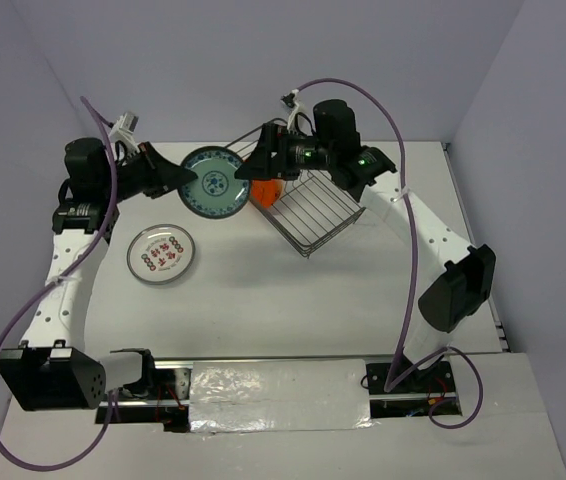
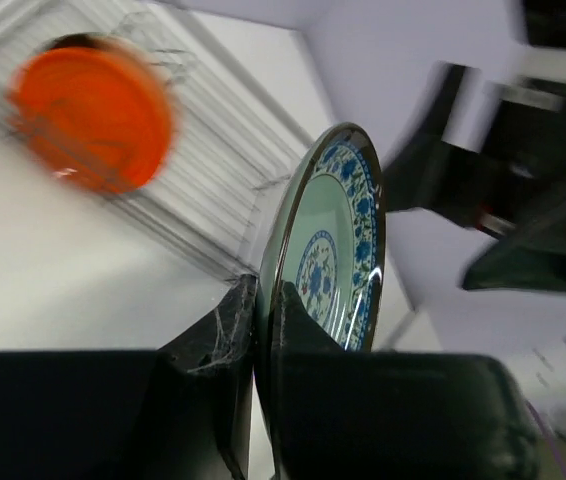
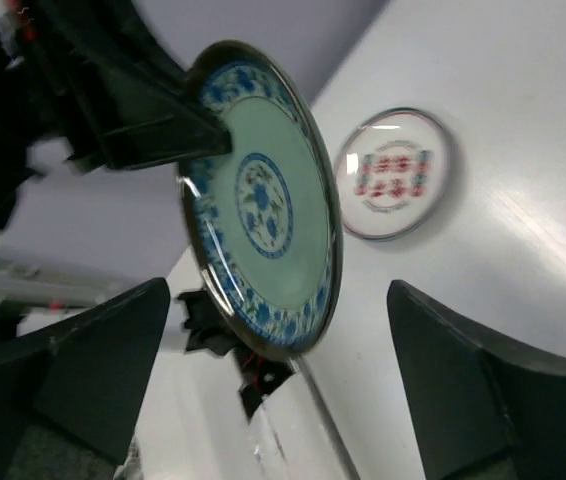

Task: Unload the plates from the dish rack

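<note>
My left gripper (image 1: 185, 178) is shut on the left rim of the blue patterned plate (image 1: 213, 182) and holds it tilted on edge above the table; the wrist view shows the jaws (image 2: 263, 310) clamped on the plate (image 2: 335, 240). My right gripper (image 1: 251, 170) is open at the plate's right edge, and its fingers (image 3: 278, 290) stand wide to either side of the plate (image 3: 263, 240) without touching it. The orange-backed plate (image 1: 266, 192) (image 2: 93, 110) stands in the dish rack (image 1: 315, 212). The white plate with red motifs (image 1: 161, 253) (image 3: 395, 172) lies flat on the table.
The rack (image 2: 213, 200) sits tilted at the back right of centre, under the right arm. Purple cables loop over both arms. A taped strip runs along the table's near edge (image 1: 273, 395).
</note>
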Motion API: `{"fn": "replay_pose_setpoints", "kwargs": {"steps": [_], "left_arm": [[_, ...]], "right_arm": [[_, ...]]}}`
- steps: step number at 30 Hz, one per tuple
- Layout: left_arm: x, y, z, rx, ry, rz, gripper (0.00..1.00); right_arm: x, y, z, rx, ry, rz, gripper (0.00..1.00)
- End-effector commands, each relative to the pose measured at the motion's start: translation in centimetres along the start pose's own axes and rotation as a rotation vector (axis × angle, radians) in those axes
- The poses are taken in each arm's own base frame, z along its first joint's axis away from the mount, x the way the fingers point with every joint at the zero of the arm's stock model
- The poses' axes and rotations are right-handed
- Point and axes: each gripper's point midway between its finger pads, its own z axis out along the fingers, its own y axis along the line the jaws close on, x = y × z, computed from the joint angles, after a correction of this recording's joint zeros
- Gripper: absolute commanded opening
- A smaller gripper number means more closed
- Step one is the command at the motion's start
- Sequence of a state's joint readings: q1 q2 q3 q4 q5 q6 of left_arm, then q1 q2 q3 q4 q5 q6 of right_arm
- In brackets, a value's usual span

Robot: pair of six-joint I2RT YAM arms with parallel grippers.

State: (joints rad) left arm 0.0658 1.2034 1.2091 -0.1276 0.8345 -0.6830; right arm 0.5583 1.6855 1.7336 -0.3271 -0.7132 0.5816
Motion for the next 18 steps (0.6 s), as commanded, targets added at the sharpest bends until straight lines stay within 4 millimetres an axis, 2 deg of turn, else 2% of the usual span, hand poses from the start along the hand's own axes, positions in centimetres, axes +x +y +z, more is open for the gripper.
{"fn": "replay_pose_setpoints", "kwargs": {"steps": [1, 2, 3, 4, 5, 6, 7, 8, 14, 16, 17, 18], "left_arm": [[-0.3, 6.2, -2.4, -0.437, -0.042, -0.067, 0.00], [0.4, 8.5, -3.7, -0.583, -0.050, -0.123, 0.00], [2.4, 13.0, -7.4, -0.857, -0.065, -0.253, 0.00], [4.2, 14.3, -8.5, -0.946, -0.037, -0.314, 0.00], [5.0, 16.2, -10.5, -1.028, -0.055, -0.387, 0.00], [6.0, 17.3, -11.5, -1.056, -0.059, -0.438, 0.00], [7.9, 18.5, -11.6, -1.040, -0.038, -0.491, 0.00], [7.8, 19.2, -12.6, -1.036, -0.073, -0.520, 0.00], [8.7, 21.8, -12.0, -0.981, -0.099, -0.539, 0.09], [9.8, 22.4, -12.0, -0.989, -0.084, -0.559, 0.17], [10.0, 22.7, -11.9, -0.990, -0.083, -0.560, 0.29], [11.2, 23.1, -12.2, -1.011, -0.065, -0.579, 0.38]], "right_arm": [[-3.1, -3.6, -1.5, 0.288, -0.132, -0.068, 1.00], [-3.2, -5.8, -2.3, 0.411, -0.144, -0.070, 1.00], [-2.5, -8.7, -3.6, 0.572, -0.128, -0.082, 1.00], [-2.7, -9.5, -4.0, 0.612, -0.137, -0.101, 1.00], [-2.4, -10.2, -4.3, 0.643, -0.118, -0.130, 1.00], [-1.9, -10.7, -4.4, 0.658, -0.103, -0.140, 1.00], [-1.6, -11.1, -4.5, 0.669, -0.091, -0.146, 1.00], [-1.4, -11.3, -4.6, 0.675, -0.081, -0.162, 1.00], [0.3, -13.0, -4.7, 0.706, -0.030, -0.185, 1.00], [0.6, -13.6, -4.3, 0.705, -0.009, -0.200, 1.00], [0.8, -13.9, -4.2, 0.705, 0.003, -0.208, 1.00], [1.0, -14.5, -3.9, 0.709, 0.017, -0.214, 1.00]]}}
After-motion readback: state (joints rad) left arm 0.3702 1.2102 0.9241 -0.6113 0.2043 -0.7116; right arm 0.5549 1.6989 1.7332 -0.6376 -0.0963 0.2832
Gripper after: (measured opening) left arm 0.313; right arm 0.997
